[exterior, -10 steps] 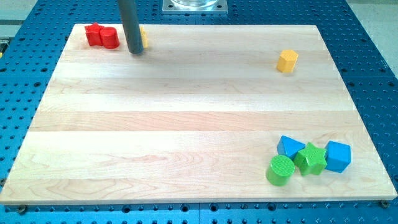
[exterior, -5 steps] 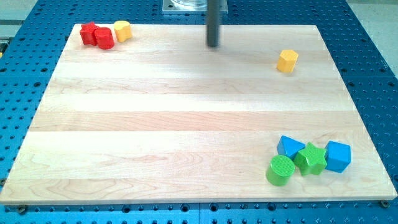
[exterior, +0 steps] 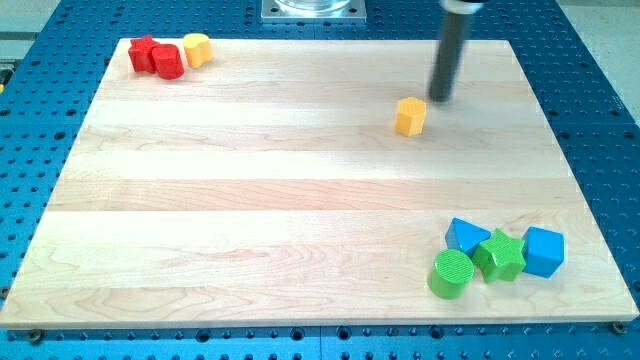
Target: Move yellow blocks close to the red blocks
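Note:
A red star block [exterior: 143, 53] and a red cylinder [exterior: 168, 62] sit touching at the board's top left. A yellow cylinder [exterior: 197, 49] rests against the red cylinder's right side. A second yellow block, hexagonal [exterior: 409, 116], lies right of the board's centre, near the top. My tip [exterior: 440, 99] is just up and right of this yellow block, a small gap from it.
At the bottom right a blue triangle [exterior: 465, 236], a green star [exterior: 499, 255], a blue cube [exterior: 543, 251] and a green cylinder [exterior: 451, 274] cluster together. The wooden board [exterior: 300, 200] lies on a blue perforated table. A metal mount [exterior: 313, 10] shows at the top edge.
My tip swept from the top left across to the right. The hexagonal yellow block has moved left and slightly down from near the right edge. The other yellow block sits by the red blocks.

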{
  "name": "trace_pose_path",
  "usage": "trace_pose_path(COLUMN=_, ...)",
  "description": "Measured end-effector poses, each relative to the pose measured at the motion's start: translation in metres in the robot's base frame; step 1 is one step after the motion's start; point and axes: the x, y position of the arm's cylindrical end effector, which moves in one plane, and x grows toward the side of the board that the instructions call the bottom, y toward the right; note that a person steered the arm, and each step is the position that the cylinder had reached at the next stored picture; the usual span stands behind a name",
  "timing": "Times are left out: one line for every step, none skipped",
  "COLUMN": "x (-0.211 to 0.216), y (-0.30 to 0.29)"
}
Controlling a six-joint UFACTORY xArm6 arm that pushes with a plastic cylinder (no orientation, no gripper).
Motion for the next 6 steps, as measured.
trace_pose_path(x=0.055, y=-0.029)
trace_pose_path(x=0.05, y=-0.137)
trace_pose_path(x=0.059, y=-0.135)
trace_pose_path(x=0.052, y=-0.216)
trace_pose_path(x=0.029, y=-0.308)
trace_pose_path(x=0.032, y=-0.217)
